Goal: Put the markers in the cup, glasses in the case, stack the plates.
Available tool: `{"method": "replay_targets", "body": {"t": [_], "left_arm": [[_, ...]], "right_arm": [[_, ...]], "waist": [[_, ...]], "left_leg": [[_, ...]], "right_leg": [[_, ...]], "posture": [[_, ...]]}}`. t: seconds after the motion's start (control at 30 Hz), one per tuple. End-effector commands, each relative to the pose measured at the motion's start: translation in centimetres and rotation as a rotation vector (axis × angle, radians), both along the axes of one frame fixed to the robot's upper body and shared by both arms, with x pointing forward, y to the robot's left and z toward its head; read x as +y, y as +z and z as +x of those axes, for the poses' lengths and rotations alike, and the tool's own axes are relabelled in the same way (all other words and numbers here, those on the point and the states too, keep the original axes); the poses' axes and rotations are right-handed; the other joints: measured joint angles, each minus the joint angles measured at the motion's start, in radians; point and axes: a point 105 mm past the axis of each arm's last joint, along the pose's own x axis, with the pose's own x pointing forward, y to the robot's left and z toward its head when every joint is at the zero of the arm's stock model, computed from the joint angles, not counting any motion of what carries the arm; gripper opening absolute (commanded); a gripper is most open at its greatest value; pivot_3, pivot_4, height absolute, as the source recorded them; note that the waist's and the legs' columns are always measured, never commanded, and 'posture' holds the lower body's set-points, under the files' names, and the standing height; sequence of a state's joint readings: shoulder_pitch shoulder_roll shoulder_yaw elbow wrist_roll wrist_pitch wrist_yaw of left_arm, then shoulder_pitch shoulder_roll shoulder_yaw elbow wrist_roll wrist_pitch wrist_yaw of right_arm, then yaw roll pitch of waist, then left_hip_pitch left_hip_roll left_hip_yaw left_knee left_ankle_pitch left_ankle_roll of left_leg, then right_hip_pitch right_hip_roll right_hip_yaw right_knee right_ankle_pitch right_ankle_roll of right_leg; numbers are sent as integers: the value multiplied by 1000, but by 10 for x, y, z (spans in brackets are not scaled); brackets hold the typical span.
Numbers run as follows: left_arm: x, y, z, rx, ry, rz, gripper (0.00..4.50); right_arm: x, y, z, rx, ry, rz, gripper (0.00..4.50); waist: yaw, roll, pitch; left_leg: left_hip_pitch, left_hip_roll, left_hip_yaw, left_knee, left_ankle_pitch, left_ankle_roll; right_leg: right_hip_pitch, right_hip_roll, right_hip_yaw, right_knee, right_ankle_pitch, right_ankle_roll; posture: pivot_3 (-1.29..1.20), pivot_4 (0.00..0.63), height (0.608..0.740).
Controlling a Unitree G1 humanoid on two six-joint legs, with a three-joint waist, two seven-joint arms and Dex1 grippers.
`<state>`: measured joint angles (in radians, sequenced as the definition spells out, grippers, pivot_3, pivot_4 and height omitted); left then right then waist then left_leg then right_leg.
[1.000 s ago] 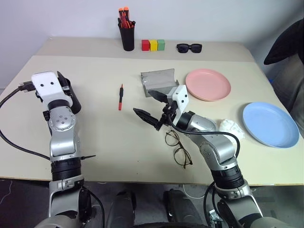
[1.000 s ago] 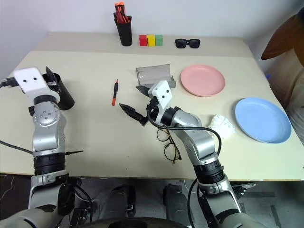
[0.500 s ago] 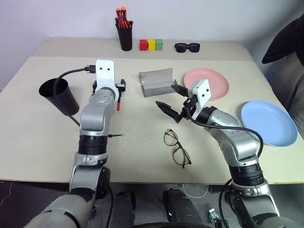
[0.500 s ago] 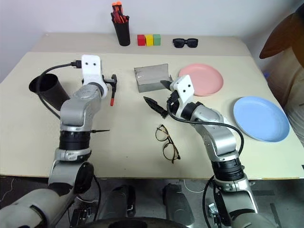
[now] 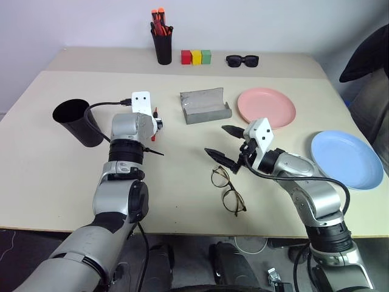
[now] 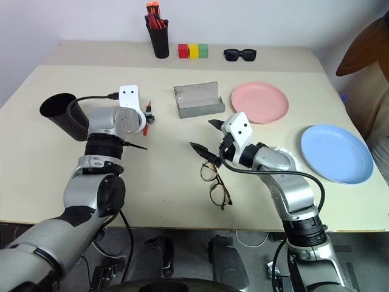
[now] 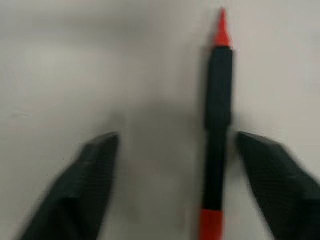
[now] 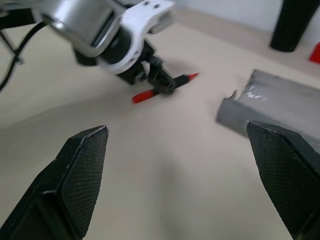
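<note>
The red-orange marker (image 7: 216,120) lies flat on the table (image 5: 73,182), at about ten o'clock from the table's centre, and the left gripper (image 5: 156,123) is down over it with its two black fingers parted on either side of the barrel; in the left wrist view the pen sits closer to one finger (image 7: 270,170) than to the other, not yet pinched. The black cup (image 5: 78,121) stands at nine o'clock from the marker, near the table's left edge, tilted in this view, its mouth open. At three o'clock from the marker lies the grey case (image 5: 205,106), open, and beyond it the pink plate (image 5: 265,107); the blue plate (image 5: 346,159) is well apart at four o'clock. The glasses (image 5: 228,190) lie at five o'clock, just beside the right gripper (image 5: 228,146), which hangs released, fingers wide, holding nothing. The likely trouble is the off-centre straddle: as the fingers close, the nearer one would probably meet the round barrel first and roll or skid it sideways, giving a skewed pinch near one end. A marker held that way could swing and catch the cup's rim, tipping the light cup.
</note>
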<state>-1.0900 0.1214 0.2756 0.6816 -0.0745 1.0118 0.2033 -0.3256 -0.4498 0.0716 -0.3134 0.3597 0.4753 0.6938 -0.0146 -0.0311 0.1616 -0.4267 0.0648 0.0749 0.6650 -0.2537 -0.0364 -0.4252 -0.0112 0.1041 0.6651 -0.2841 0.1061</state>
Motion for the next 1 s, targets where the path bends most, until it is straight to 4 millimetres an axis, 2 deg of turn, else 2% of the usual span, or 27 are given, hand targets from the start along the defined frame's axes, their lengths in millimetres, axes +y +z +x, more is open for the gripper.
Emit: {"method": "replay_targets", "body": {"t": [0.03, 0.13, 0.2, 0.3, 0.37, 0.4, 0.5, 0.57, 0.67, 0.73, 0.83, 0.9, 1.0], "left_arm": [[-2, 1, 0, 4, -4, 10, 1555], [0, 4, 2, -31, 3, 17, 35], [5, 18, 7, -135, 19, 56, 35], [8, 61, 13, -417, -10, 110, 35], [12, 85, 9, -573, -11, 122, 35], [16, 96, 5, -645, -4, 129, 35], [45, 138, -19, -905, 94, 199, 35], [67, 154, -37, -1009, 171, 303, 35], [93, 161, -58, -1074, 268, 388, 35], [103, 160, -67, -1089, 294, 457, 35], [130, 147, -79, -1055, 343, 550, 35], [140, 138, -82, -1035, 362, 559, 35], [144, 130, -83, -1025, 363, 543, 35]], "right_arm": [[4, 11, -6, -46, 32, 3, 4500], [4, 10, -6, -44, 33, 2, 4500], [6, 8, -6, -43, 37, 0, 4500], [9, 9, -5, -48, 41, 4, 4500], [12, 11, -3, -52, 43, 15, 4500], [14, 12, -3, -53, 46, 21, 4500], [28, 12, 0, -61, 64, 45, 4500], [37, 13, 7, -83, 41, 70, 4500], [50, 15, 13, -96, 23, 119, 4500], [58, 16, 12, -106, 38, 135, 4500], [74, 18, 6, -107, 90, 167, 4500], [78, 18, 3, -102, 110, 175, 4500], [80, 17, 1, -97, 123, 177, 4500]], "waist": [[0, 0, 0], [-1, 0, 0], [-1, 0, 0], [-1, 0, 0], [-1, 0, 0], [0, 0, 0], [-3, 0, 0], [-4, 0, 0], [-1, 1, 0], [4, 1, 0], [4, 0, -1], [4, 0, -1], [4, 0, -1]], "left_leg": [[0, 0, 0, 0, 0, 0], [0, 0, 0, 0, 0, 0], [0, 0, 0, 0, 0, 0], [0, 0, 0, 0, 0, 0], [0, 0, 0, 0, 0, -1], [0, 0, 0, -1, 0, -1], [0, 0, 1, -1, 0, -1], [1, 1, 1, -1, 0, -1], [1, 1, 1, -1, 0, -1], [1, 1, 2, 0, 0, -1], [0, 1, 2, 0, 0, -1], [0, 1, 2, 0, 0, -1], [0, 1, 1, 1, 0, -1]], "right_leg": [[0, 0, 0, 0, 0, 0], [0, 0, 0, 0, 0, 0], [0, 0, 0, 0, 0, 0], [0, 0, 0, 0, 0, 0], [0, 0, 0, 0, 0, 0], [0, 0, 0, 0, 0, 0], [0, 0, 1, 0, 0, 0], [0, 0, 1, 0, 0, 0], [0, 0, 1, 1, 0, 0], [0, -1, 1, 1, 0, 0], [0, -1, 1, 1, 0, 0], [0, -1, 0, 1, 0, 0], [0, -1, 0, 1, 0, 0]], "posture": [[0, 150, 725], [0, 150, 725], [0, 150, 725], [0, 150, 725], [0, 150, 725], [0, 150, 725], [0, 150, 725], [0, 150, 725], [0, 150, 725], [0, 150, 725], [0, 150, 725], [0, 150, 725], [0, 150, 725]]}}
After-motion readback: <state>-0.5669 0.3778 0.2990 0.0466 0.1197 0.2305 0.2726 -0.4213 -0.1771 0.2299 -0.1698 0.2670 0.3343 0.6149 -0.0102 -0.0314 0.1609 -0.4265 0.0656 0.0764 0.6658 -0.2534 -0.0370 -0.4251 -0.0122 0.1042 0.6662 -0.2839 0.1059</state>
